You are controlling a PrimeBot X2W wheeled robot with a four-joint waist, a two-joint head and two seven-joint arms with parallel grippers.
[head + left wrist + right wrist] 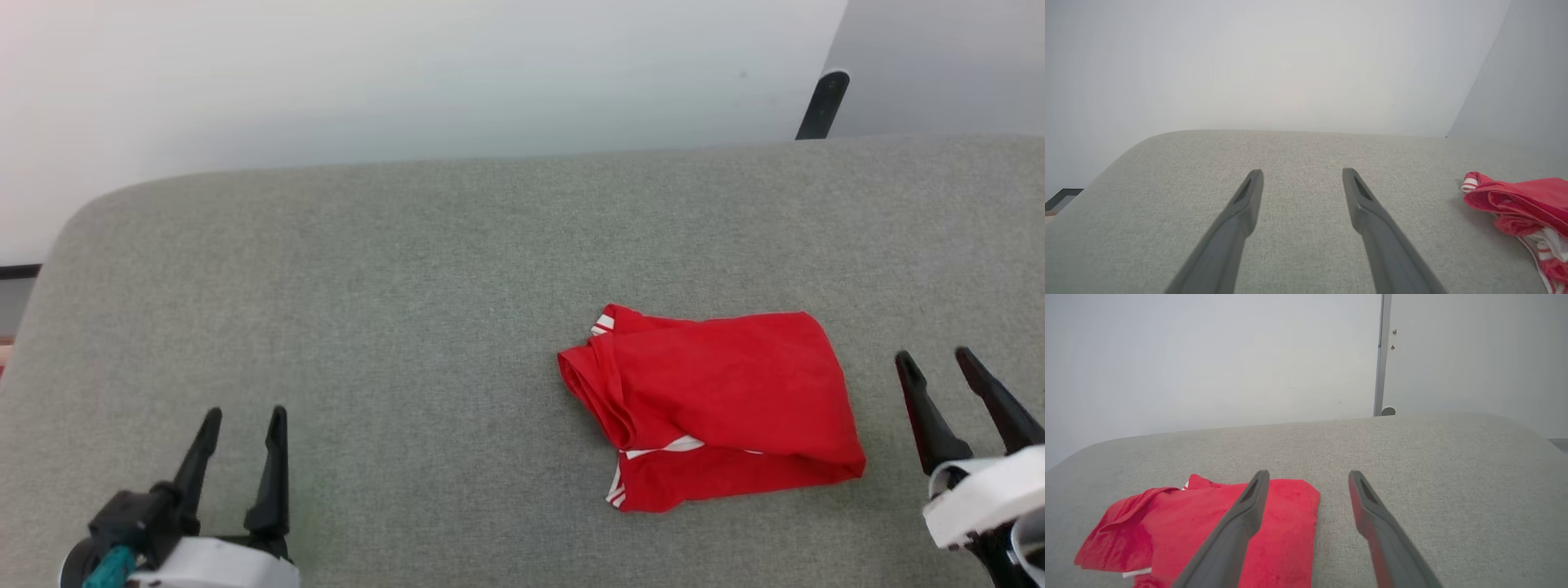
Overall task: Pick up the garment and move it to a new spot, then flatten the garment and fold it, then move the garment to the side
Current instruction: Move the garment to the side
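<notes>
The garment (pixel 718 404) lies folded into a compact red bundle right of centre on the grey cushion, with white striped trim peeking out at its upper left corner and lower front edge. It also appears at the right edge of the left wrist view as the garment (pixel 1525 204) and at the lower left of the right wrist view as the garment (pixel 1216 535). My left gripper (pixel 242 418) hovers open at the lower left, far from the cloth. My right gripper (pixel 935 356) stands open just right of the bundle, touching nothing.
The grey fabric surface (pixel 367 327) has a rounded far-left corner and ends at a pale wall. A dark post (pixel 820 106) stands behind its far right edge. Bare fabric stretches left of the bundle.
</notes>
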